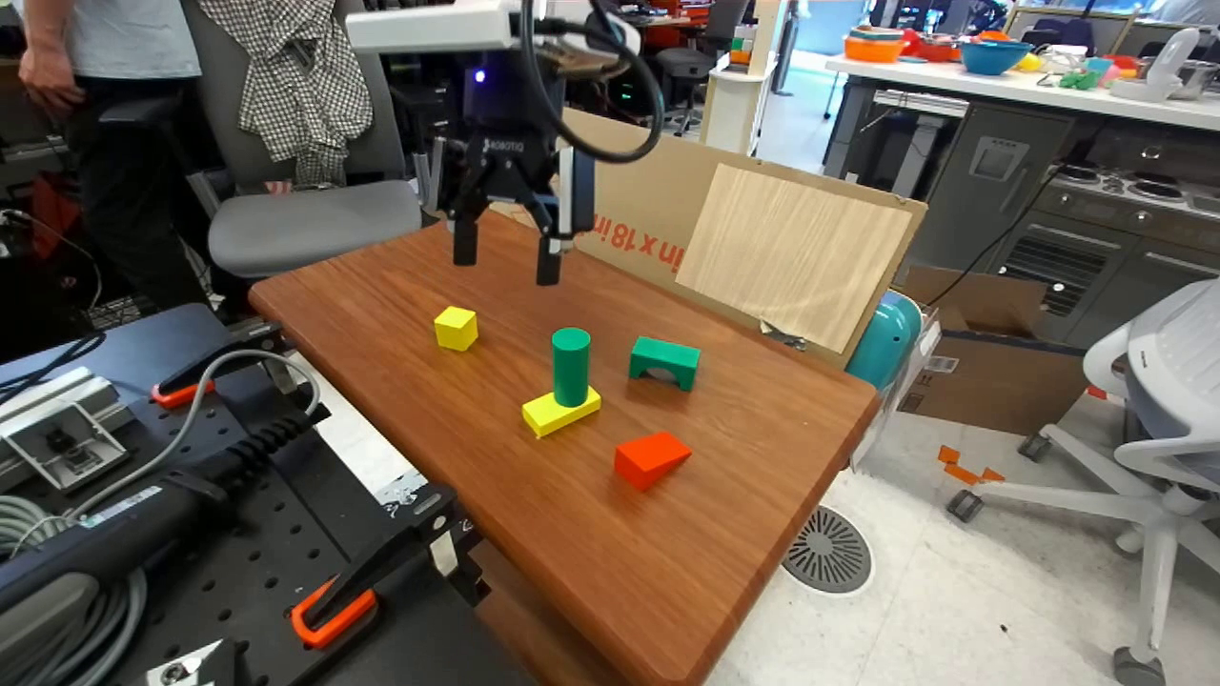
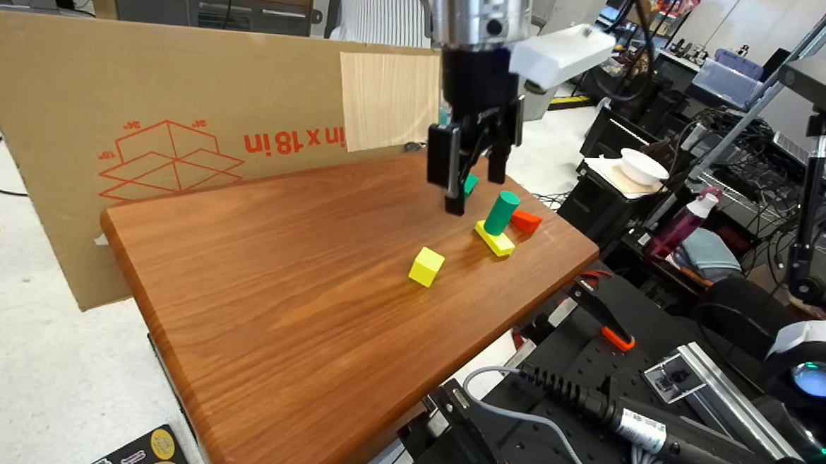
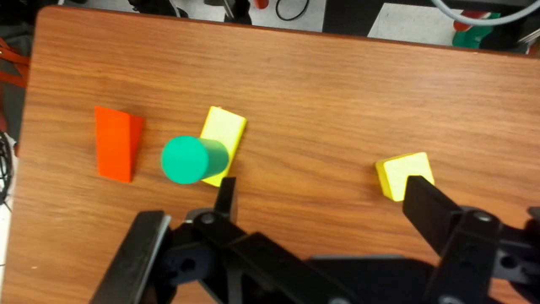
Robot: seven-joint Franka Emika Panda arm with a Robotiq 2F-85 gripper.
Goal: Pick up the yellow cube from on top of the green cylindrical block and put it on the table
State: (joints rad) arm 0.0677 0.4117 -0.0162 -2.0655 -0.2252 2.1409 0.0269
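One yellow cube (image 1: 456, 328) is set on table (image 1: 743, 476), presumably as asked, left of green cylinder (image 1: 571, 370) in both exterior views; gripper (image 1: 506, 261) spread wide, nothing held.

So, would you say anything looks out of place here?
On the table nothing stands out: the yellow cube sits flat, the green cylindrical block upright on the flat yellow block. The cardboard alongside looks odd: its red lettering is upside down.

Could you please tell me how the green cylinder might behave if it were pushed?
The green cylinder would probably tip easily, standing tall and narrow on the flat yellow block. On its side, it may roll, given its curved wall. Its clean, even outline suggests it is stiff.
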